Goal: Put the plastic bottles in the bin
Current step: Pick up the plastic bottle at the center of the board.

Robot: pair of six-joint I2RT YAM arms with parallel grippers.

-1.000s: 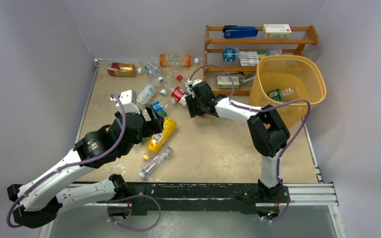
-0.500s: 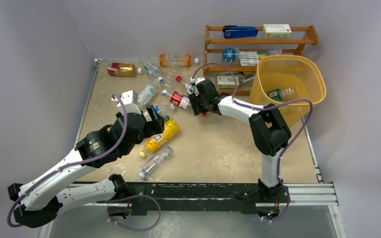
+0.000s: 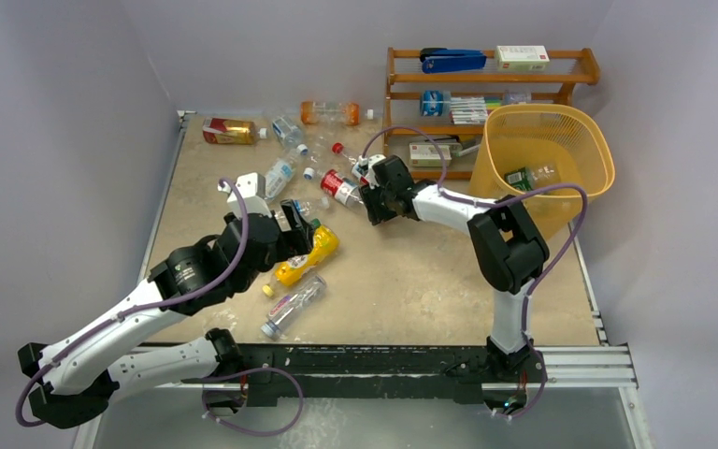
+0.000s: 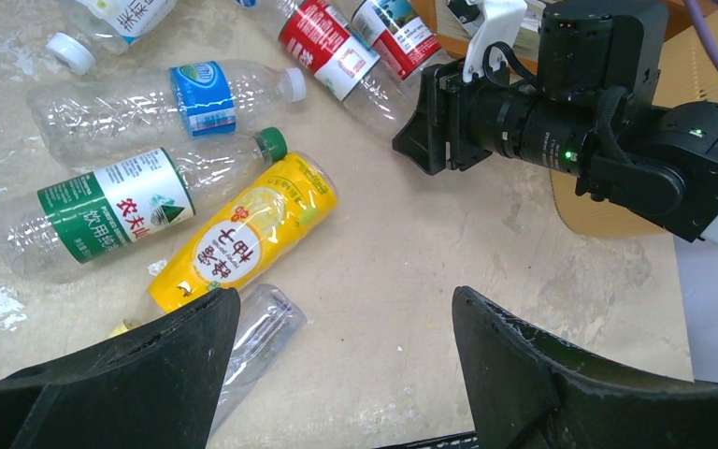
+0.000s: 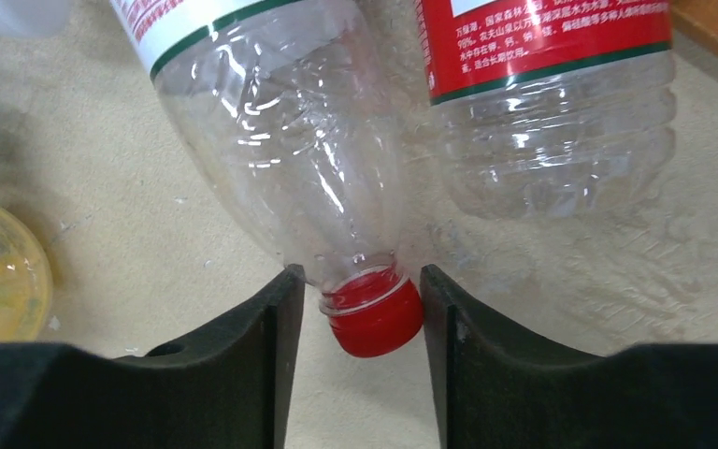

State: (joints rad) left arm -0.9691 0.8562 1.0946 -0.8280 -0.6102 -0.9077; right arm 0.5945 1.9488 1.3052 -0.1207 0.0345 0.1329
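Note:
Several plastic bottles lie on the table. My right gripper (image 3: 371,201) (image 5: 360,281) is open, its jaws close on either side of the red cap (image 5: 374,318) of a clear red-labelled bottle (image 5: 280,140) (image 3: 338,187) lying flat; the right finger touches the cap. A second red-labelled bottle (image 5: 552,122) lies beside it. My left gripper (image 3: 301,224) (image 4: 341,299) is open and empty above bare table, next to a yellow bottle (image 4: 243,234) (image 3: 307,254), a green-labelled one (image 4: 117,201) and a clear one (image 4: 257,332). The yellow-orange bin (image 3: 598,140) stands at the right with a bottle (image 3: 528,176) inside.
A wooden shelf rack (image 3: 397,84) with a blue stapler (image 3: 453,62) and boxes stands behind the bin. An amber bottle (image 3: 229,131) and an orange one (image 3: 329,113) lie by the back wall. The right arm's wrist (image 4: 561,122) is close to my left gripper.
My right gripper has moved slightly right and toward the front, staying at the red-labelled bottle's cap end. My left gripper has shifted a little toward the front; the yellow bottle has turned slightly.

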